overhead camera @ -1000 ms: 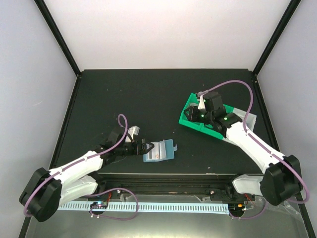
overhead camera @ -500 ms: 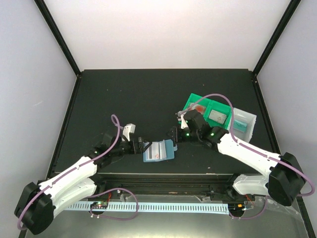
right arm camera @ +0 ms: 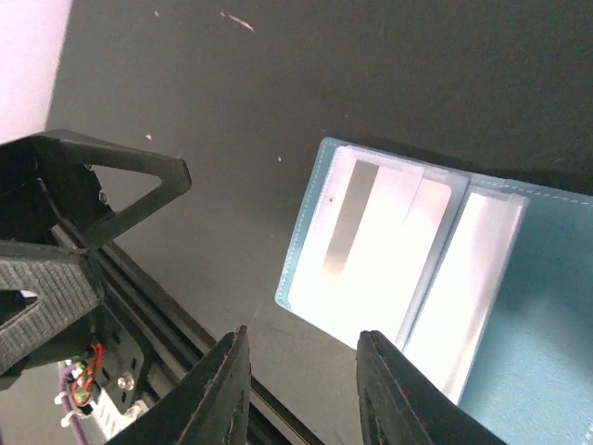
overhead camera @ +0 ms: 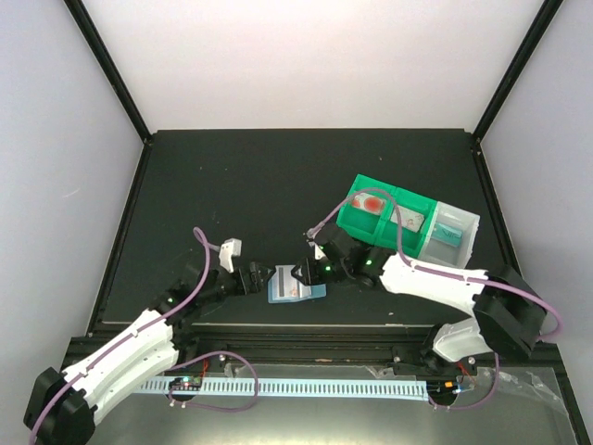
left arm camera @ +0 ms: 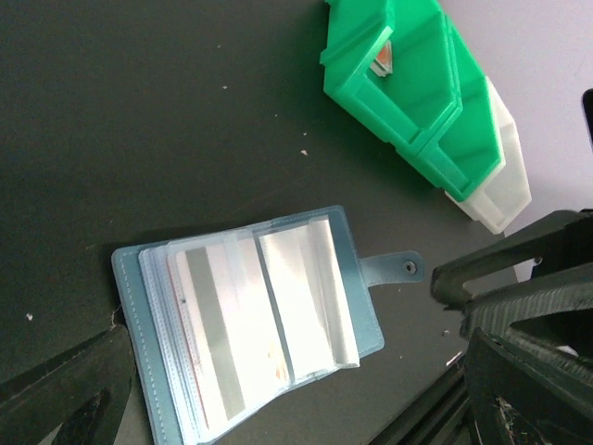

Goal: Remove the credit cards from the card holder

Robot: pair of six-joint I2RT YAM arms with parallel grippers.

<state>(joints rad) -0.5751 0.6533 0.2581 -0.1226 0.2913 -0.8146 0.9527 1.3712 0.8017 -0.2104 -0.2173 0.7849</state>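
The flat light blue folding plastic card holder (overhead camera: 296, 285) lies open and face up near the front edge of the black table (overhead camera: 278, 176). A thin whitish plastic card with a grey stripe (left arm camera: 211, 324) sits in the clear pocket of the panel away from the small snap tab (left arm camera: 394, 269). Glare keeps me from telling whether the other pocket holds anything. My left hand (overhead camera: 260, 278) hangs just beside the holder's outer edge with fingers spread wide and nothing in them. My right hand (overhead camera: 303, 273) is well above the holder, fingers also parted and empty; it does not touch the plastic. I judge the step to be drawing that striped card out. I would press the left hand onto the cover so the sleeve cannot slide or fold shut, then nip only the card's exposed edge with the right and pull straight along the slot, low and slow. The green plastic compartment bin (overhead camera: 357, 222) and the clear plastic bin (overhead camera: 468, 232) stand well apart to the right.
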